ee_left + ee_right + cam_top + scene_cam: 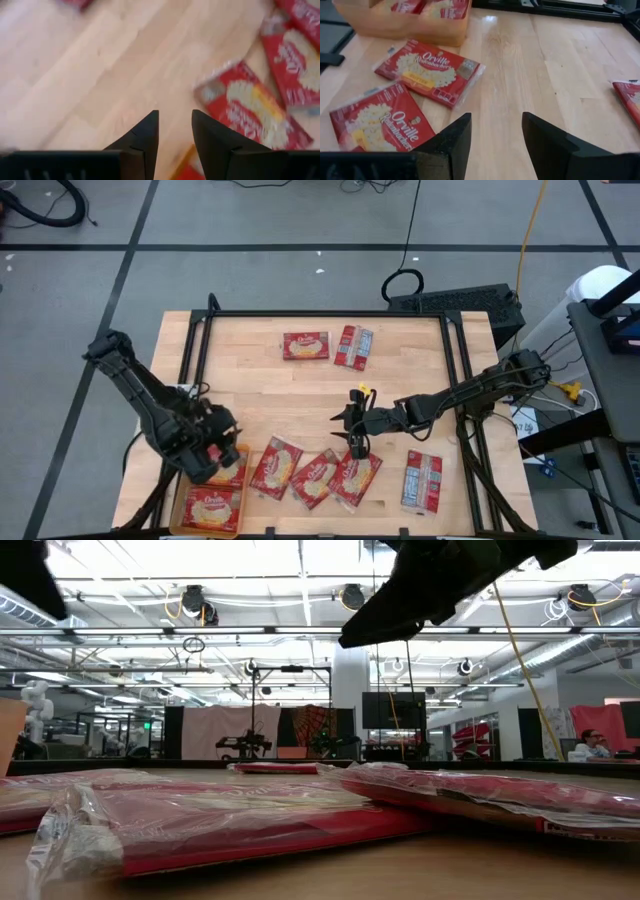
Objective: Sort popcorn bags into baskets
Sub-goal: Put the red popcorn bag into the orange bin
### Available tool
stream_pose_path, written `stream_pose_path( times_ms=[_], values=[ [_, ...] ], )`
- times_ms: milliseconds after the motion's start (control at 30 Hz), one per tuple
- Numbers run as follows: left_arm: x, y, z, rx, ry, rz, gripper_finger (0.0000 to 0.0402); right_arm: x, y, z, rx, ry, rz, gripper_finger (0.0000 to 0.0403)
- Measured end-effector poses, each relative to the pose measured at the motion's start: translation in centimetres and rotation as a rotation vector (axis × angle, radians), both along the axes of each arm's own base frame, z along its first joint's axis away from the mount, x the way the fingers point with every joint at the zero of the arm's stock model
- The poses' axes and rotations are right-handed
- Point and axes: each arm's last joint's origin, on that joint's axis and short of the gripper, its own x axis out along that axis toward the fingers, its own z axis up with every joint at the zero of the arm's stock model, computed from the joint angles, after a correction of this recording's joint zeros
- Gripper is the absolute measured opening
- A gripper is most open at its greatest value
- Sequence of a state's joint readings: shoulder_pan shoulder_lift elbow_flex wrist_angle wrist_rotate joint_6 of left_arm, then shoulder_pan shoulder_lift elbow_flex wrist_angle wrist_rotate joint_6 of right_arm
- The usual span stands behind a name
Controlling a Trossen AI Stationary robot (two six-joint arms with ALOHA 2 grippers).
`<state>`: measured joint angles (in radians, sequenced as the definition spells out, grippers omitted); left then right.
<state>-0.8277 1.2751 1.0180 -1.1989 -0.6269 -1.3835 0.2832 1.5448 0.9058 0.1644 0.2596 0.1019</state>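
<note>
High view: right pincer (358, 448) just above popcorn bag (354, 478).

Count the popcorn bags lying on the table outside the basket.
6 popcorn bags: two side by side at the far side; three overlapping near the front edge; one alone to their right. The left arm may hide another by the basket.

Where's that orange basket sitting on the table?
In the high view, the orange basket sits at the table's front-left corner, under the left gripper, with popcorn bags inside.
</note>
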Motion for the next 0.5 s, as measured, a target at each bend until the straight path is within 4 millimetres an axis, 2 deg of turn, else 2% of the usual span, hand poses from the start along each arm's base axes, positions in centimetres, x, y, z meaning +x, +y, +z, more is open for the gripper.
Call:
stream_pose_path(
  times_ms=[367, 500],
  values=[
    [5.0, 0.4, 0.7, 0.147, -0.172, -0.199, 0.0118, -0.4, 0.5, -0.5, 0.126, 0.068, 0.011, 0.0169],
    [7.0, 0.1, 0.1, 0.161, -0.177, -0.284, 0.0118, -0.7, 1.1, -0.7, 0.198, 0.109, 0.04, 0.0169]
  ],
)
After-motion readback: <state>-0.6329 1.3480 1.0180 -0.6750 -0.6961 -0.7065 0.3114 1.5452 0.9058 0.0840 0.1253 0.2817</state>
